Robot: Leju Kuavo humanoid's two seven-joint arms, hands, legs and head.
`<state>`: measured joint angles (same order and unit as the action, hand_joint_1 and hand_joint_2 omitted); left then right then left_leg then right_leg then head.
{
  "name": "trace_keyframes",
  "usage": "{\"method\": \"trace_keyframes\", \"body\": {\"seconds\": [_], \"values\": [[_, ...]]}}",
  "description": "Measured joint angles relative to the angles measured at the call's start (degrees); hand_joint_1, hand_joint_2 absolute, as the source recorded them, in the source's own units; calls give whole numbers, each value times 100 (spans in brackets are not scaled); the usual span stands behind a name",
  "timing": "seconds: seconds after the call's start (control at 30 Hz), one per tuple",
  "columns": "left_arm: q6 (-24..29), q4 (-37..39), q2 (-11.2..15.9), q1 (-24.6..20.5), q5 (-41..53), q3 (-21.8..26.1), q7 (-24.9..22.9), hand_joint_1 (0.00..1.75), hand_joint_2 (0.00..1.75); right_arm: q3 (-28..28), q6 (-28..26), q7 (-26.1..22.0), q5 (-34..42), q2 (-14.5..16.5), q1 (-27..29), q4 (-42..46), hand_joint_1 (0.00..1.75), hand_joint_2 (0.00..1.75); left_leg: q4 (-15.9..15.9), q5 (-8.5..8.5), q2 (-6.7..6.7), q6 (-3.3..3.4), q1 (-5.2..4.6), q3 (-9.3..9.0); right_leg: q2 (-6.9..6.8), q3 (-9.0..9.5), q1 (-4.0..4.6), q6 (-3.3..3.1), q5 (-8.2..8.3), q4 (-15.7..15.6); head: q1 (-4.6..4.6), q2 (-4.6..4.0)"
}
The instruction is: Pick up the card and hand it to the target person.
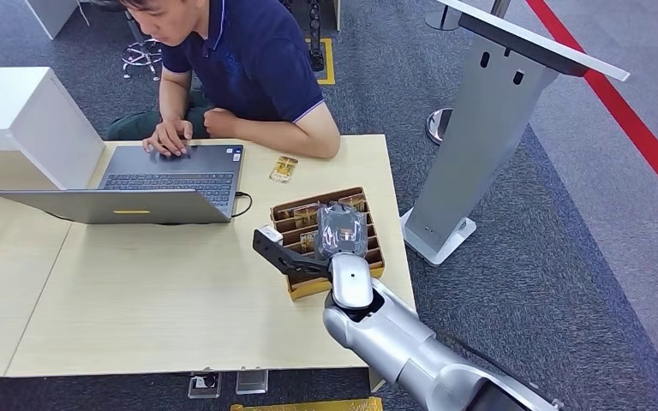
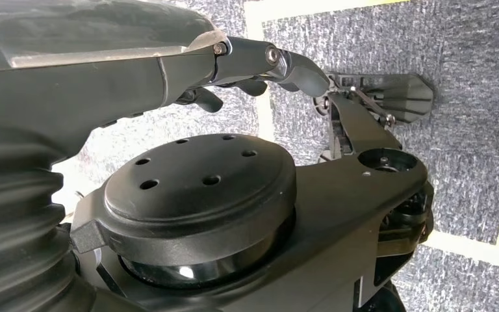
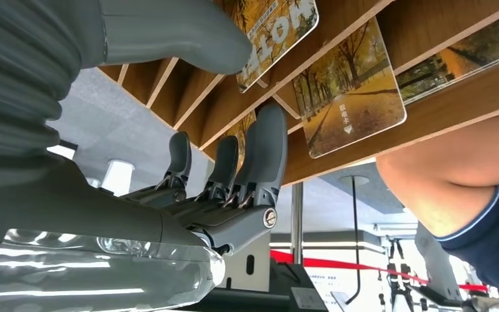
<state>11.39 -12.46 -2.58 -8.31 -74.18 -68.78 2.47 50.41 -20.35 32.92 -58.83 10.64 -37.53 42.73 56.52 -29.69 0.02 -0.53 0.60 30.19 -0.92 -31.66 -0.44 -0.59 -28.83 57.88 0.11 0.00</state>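
Here, a laptop [image 1: 158, 184] is seen at the left of the pale wooden table [image 1: 137, 291], with a seated person [image 1: 240, 68] in a dark blue shirt resting a hand on its keyboard. Just beyond it, a single loose card [image 1: 284, 168] is lying flat on the tabletop near the person's forearm. Further right, the right hand [image 1: 340, 229] is lowered over the slotted wooden card box [image 1: 330, 287], its fingers [image 3: 260, 156] parted and held against the dividers, nothing gripped; autumn-printed cards [image 3: 351, 97] are standing in the slots. The left hand [image 2: 260, 65] is seen above grey carpet, fingers loosely extended and empty. A grey kiosk stand [image 1: 480, 128] is at the far right.
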Motion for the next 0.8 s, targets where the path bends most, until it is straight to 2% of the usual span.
{"method": "trace_keyframes", "body": {"seconds": [0.23,0.5,0.8], "values": [[8,0,0,27,-25,0,0,0,175,31,0,71,-35,-6,91,272,70,175,0,0,1,0,0,0,0,-2,0,0,0,0,-1,0],[8,0,0,33,-31,0,0,0,175,79,36,73,-17,-15,148,531,79,175,0,0,1,0,0,0,0,-1,0,0,0,0,3,0],[28,0,0,39,-73,1,0,0,175,157,92,83,148,1,199,603,79,175,0,0,1,0,0,0,0,-1,0,0,0,0,0,0]]}}
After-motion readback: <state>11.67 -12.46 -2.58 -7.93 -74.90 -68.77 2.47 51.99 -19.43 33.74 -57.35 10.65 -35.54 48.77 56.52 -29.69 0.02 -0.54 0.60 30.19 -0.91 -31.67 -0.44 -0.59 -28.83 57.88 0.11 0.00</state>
